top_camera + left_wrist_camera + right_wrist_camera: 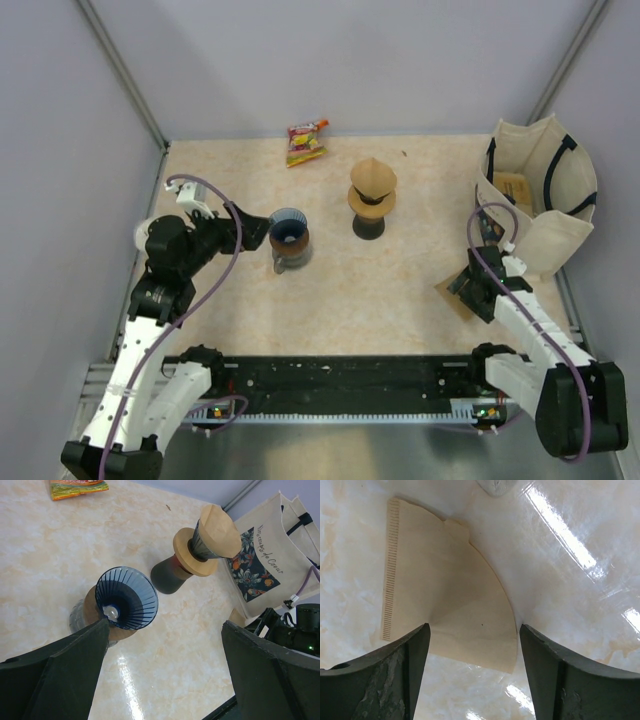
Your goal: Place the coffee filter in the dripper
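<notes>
Now: right pincer (472,630) jaws apart, straddled coffee filter (445,580) lying flat on worktop (570,580), lower right of top view; left pincer (165,624) wide, empty, beside blue dripper (126,597). Risk: thin flat paper, pincer could skid over or crumple it.

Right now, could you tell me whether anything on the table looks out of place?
A loose coffee filter lies flat on the table by the right gripper, its upper edge slightly ragged. The blue dripper is empty; the other dripper already holds one.
</notes>
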